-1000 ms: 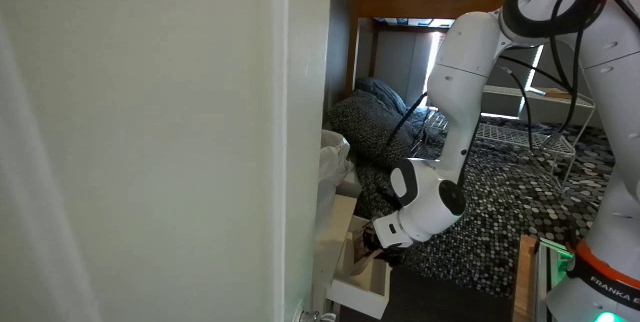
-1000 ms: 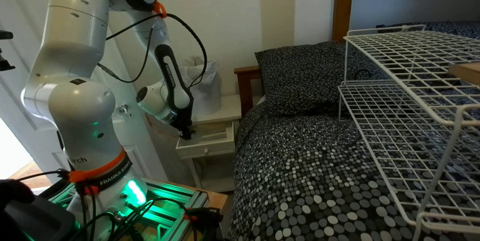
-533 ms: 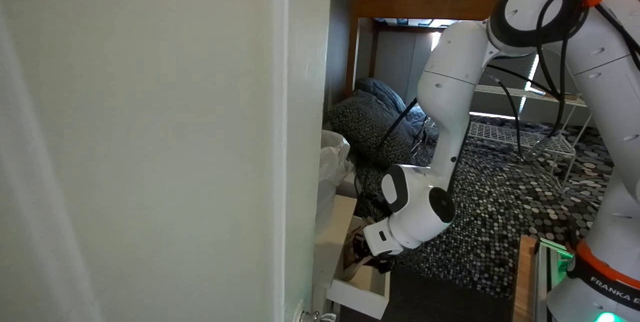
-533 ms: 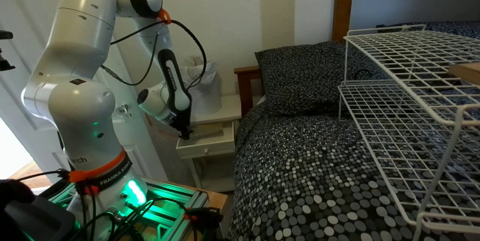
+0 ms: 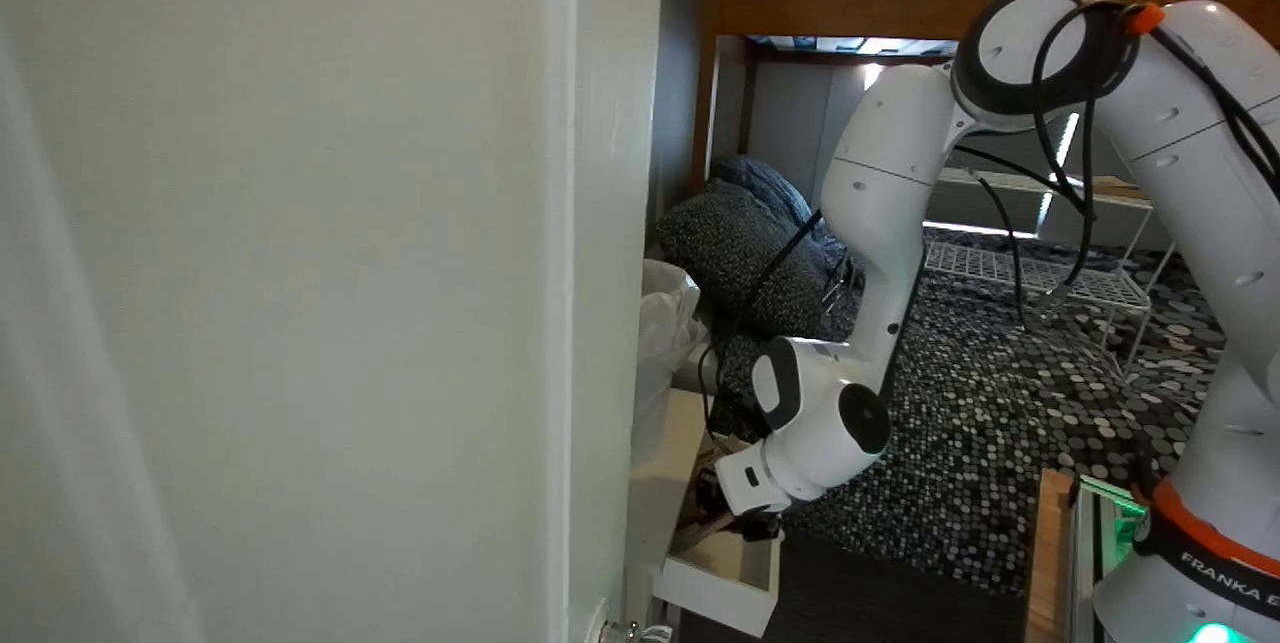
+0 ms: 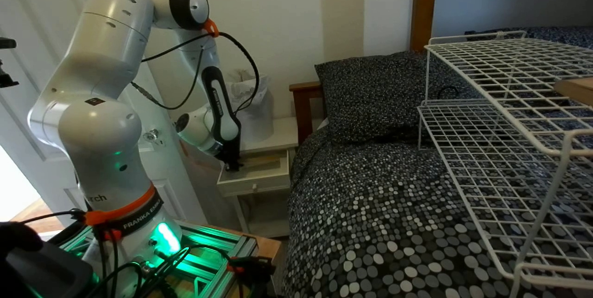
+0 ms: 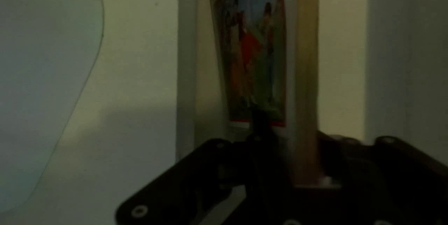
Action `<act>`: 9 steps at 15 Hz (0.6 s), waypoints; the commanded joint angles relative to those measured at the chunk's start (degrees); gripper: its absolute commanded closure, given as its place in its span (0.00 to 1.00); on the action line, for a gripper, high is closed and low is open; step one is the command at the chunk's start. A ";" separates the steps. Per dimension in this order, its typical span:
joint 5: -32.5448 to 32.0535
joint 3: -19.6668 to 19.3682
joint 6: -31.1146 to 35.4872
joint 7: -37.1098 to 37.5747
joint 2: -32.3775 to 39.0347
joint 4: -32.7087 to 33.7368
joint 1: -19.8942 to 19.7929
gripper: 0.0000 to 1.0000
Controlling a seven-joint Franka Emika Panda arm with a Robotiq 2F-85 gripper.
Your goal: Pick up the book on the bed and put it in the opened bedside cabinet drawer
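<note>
My gripper (image 7: 294,134) is opening around the book (image 7: 252,60), whose coloured picture and edge show between the dark fingers in the wrist view. In an exterior view the book (image 5: 700,530) is tilted, over or partly inside the open drawer (image 5: 712,595). The gripper (image 6: 233,164) is at the left side of the drawer (image 6: 255,186); the book is hard to make out there. The bedside cabinet (image 6: 285,132) is white, with its drawer pulled out. The bed (image 6: 370,214) stands to its right with a black-and-white speckled cover. Whether the book touches the drawer floor cannot be told.
A white bin with a bag (image 6: 259,119) stands on the cabinet top, close to the arm. A white wire rack (image 6: 502,103) stands on the bed beside the dark pillow (image 6: 375,96). A pale door (image 5: 300,273) fills much of an exterior view.
The arm has lowered and the gripper, with the book, has moved toward the cabinet, leftward in an exterior view. The drawer has stayed still.
</note>
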 commanded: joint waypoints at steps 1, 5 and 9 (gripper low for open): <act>-0.51 0.67 0.01 -2.45 2.19 0.91 -1.66 0.45; 0.81 0.94 1.00 -3.90 1.69 -0.72 -2.49 0.16; 3.31 0.69 2.57 -7.79 -1.35 -3.85 -2.01 0.00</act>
